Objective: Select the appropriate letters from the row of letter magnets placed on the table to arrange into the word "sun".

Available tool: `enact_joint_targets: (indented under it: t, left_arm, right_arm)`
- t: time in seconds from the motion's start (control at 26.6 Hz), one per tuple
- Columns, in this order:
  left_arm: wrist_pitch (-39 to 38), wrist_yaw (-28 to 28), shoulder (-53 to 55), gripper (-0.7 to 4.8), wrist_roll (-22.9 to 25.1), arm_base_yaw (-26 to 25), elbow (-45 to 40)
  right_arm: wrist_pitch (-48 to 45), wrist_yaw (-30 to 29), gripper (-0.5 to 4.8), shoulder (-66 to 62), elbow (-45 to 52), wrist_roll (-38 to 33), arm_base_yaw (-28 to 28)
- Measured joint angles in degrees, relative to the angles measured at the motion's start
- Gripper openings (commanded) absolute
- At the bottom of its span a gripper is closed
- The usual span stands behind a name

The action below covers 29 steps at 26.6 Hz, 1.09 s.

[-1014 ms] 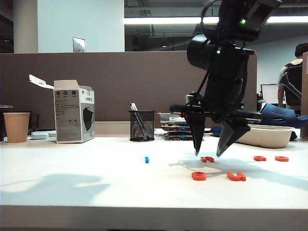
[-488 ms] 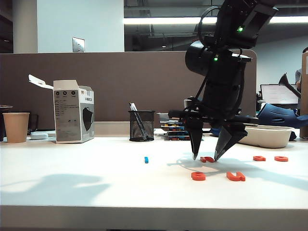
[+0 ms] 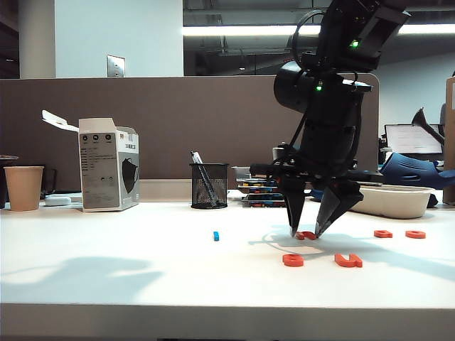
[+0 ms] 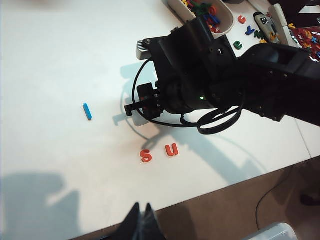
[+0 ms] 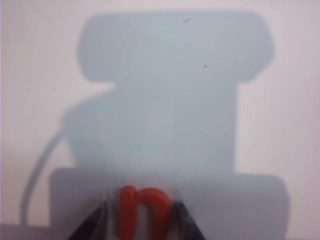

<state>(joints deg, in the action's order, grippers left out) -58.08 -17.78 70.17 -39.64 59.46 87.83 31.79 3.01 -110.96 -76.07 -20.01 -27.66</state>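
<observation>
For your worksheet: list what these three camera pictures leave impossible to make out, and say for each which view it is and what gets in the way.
- Exterior view: the two far orange-red pieces are too small to read.
- Left wrist view: the right arm hides the n and the right gripper.
- Right wrist view: whether the fingertips touch the n; blurred, edge-cropped.
- Left gripper: only dark tips show.

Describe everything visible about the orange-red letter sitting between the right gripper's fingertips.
The letter n is a small flat orange-red piece, plastic by its look, with two prongs and a rounded arch. It lies flat on the white table, behind the s and u. The right gripper straddles it, a fingertip close on either side; actual contact cannot be told.
</observation>
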Motion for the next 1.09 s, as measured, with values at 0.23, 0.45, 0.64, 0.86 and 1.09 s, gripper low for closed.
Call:
enact_joint_targets:
  t: [0.23,0.45,0.64,0.86,1.09]
  left_arm:
    - [0.0,-0.02,0.0,-0.04,0.0,0.0,0.0]
    - [0.0,-0.02,0.0,-0.04,0.0,0.0,0.0]
    - [0.0,0.0,0.0,-0.04,0.0,0.0,0.0]
    - [0.0,0.0,0.0,-0.04,0.0,0.0,0.0]
    - [0.0,0.0,0.0,-0.04,0.0,0.0,0.0]
  right_arm:
    - [0.17,0.0,1.06,0.0,0.0,0.0,0.0]
    - [0.2,0.0,1.03,0.0,0.0,0.0,0.02]
    - [0.15,0.0,1.02,0.0,0.0,0.0,0.02]
    - [0.0,0.04,1.03,0.0,0.0,0.0,0.02]
    - [-0.92,0.17,1.03,-0.13,0.0,0.0,0.0]
